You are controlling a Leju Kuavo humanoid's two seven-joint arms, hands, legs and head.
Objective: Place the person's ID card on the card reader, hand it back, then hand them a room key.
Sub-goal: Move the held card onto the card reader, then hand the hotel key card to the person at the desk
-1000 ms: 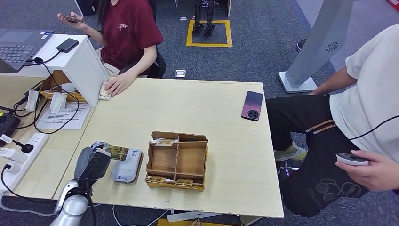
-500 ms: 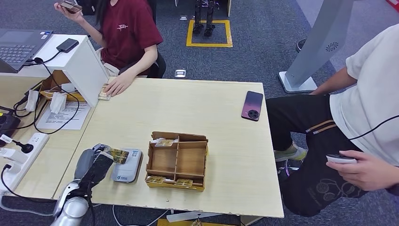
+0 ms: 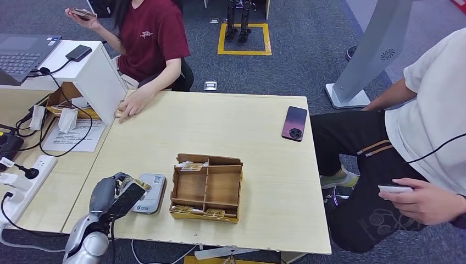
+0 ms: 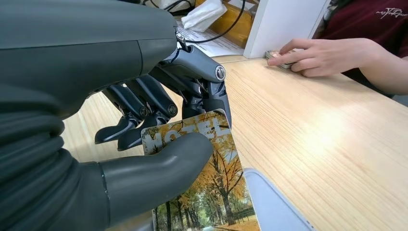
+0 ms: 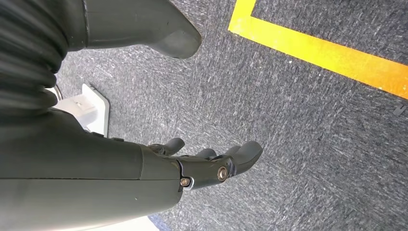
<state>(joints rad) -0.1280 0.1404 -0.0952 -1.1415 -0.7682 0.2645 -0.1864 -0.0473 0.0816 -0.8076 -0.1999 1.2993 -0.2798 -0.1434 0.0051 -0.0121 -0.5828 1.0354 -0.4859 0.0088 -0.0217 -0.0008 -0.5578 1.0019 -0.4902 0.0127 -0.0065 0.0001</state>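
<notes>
The left robot hand (image 3: 112, 193) pinches a glossy card printed with autumn trees (image 4: 204, 185) between thumb and fingers, holding it tilted just over the edge of the pale grey card reader (image 3: 148, 192) on the light wooden worktop (image 3: 231, 129), probably so it reads. The right robot hand (image 5: 207, 166) hangs empty toward the carpet, fingers loosely apart.

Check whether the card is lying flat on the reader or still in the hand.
Still held: the left hand pinches the card under its thumb, tilted over the card reader.
</notes>
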